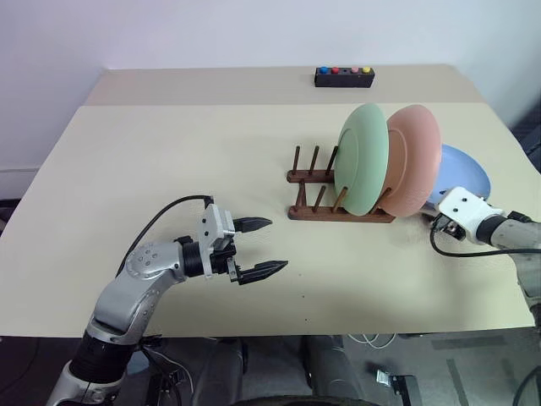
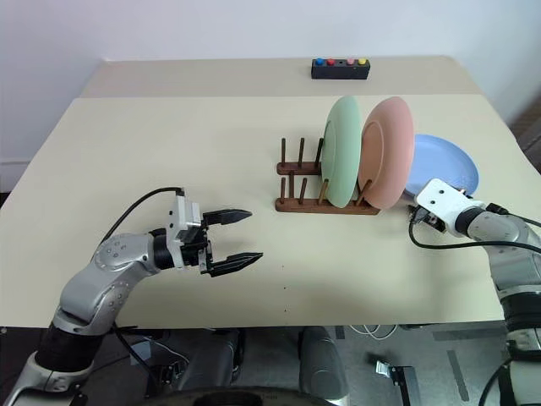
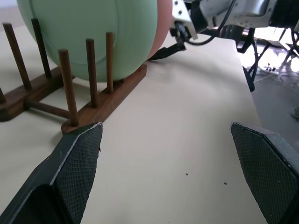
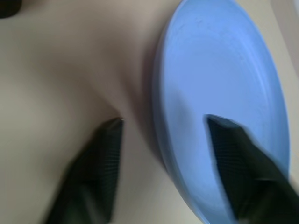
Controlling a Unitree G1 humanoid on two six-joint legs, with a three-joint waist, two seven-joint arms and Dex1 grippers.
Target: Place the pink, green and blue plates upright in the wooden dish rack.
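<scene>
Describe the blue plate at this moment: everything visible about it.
The blue plate is plain, round, shallow, matte light blue. It lies flat on the table, face up, just right of the wooden dish rack, partly hidden behind the pink plate. The right claw straddles its near rim, one finger over the plate, one outside.

lighting: bright, even and diffuse over the table [image 1: 169, 169]; no glare. shadows: soft and faint; a thin dark one lies under the wooden dish rack [image 1: 338, 213], a pale one on the tabletop beneath the left gripper [image 1: 261, 247]. head views: sharp across the frame, straight edges hold true. left wrist view: rack pegs crisp, near fingers [image 3: 74, 163] slightly soft, floor beyond the table overexposed. right wrist view: smeared by motion blur; blue plate [image 4: 224, 88] rim and fingers [image 4: 100, 158] indistinct.
</scene>
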